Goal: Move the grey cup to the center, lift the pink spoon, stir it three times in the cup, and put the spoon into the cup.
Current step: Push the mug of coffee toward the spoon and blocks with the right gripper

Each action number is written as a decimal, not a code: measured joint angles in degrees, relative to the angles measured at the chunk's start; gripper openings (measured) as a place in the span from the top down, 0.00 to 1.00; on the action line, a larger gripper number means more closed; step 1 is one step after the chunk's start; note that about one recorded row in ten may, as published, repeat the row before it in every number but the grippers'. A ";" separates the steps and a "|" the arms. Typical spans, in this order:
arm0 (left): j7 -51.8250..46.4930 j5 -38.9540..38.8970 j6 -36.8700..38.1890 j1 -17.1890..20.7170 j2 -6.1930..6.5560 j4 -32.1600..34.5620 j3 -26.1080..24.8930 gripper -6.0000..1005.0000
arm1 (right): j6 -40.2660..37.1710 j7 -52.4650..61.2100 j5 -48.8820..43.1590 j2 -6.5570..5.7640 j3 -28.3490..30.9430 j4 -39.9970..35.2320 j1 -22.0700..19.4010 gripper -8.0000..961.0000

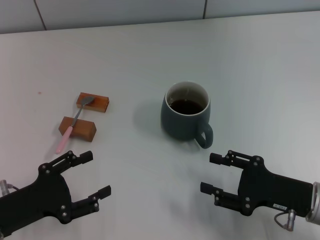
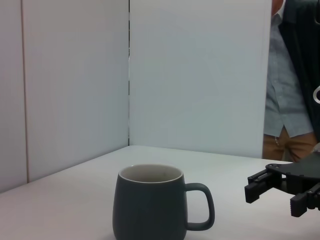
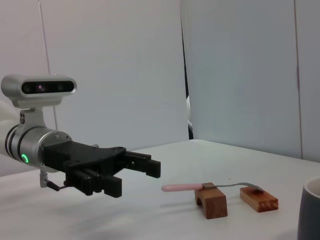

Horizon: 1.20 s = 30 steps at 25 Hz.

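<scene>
Apparently nothing started — cup point(image 1: 185, 111) mid-frame, spoon point(image 1: 75, 120) still across blocks point(image 1: 93, 102) at left; left gripper point(image 1: 91, 174) and right gripper point(image 1: 212, 173) low, jaws apart, empty.

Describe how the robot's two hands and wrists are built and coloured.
Both the left hand and right hand are matte black, angular, with two flat fingers and visible screws. Wrists are silver; the left carries a white camera bar and a green light ring, the right a small white label.

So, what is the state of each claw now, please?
Left claw: open, holding nothing, near the pink spoon.
Right claw: open, holding nothing, near the grey cup.
</scene>
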 joint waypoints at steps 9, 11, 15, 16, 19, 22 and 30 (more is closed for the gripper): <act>0.00 0.04 -0.51 -0.13 -0.05 0.00 0.00 0.17 | -0.14 0.00 -0.12 -0.10 0.00 0.04 0.11 0.30; 0.00 0.06 -0.65 -0.20 -0.10 0.00 0.00 0.17 | -0.12 0.00 -0.13 -0.10 0.00 0.02 0.20 0.30; 0.01 0.08 -0.72 -0.33 -0.14 0.03 -0.10 0.17 | -0.04 0.00 -0.11 -0.10 0.00 0.04 0.31 0.30; 0.01 0.09 -0.71 -0.35 -0.14 0.05 -0.15 0.17 | -0.02 0.00 -0.08 -0.08 0.00 0.05 0.31 0.30; 0.01 0.09 -0.69 -0.40 -0.15 0.08 -0.31 0.17 | 0.01 0.00 -0.07 0.00 0.00 0.04 0.32 0.30; 0.01 0.09 -0.66 -0.64 -0.13 0.09 -0.37 0.17 | 0.03 0.00 -0.07 0.08 0.00 0.05 0.32 0.30; 0.01 0.09 -0.45 -0.88 -0.04 0.12 -0.38 0.17 | 0.20 0.46 -0.11 0.02 0.18 0.66 0.52 0.31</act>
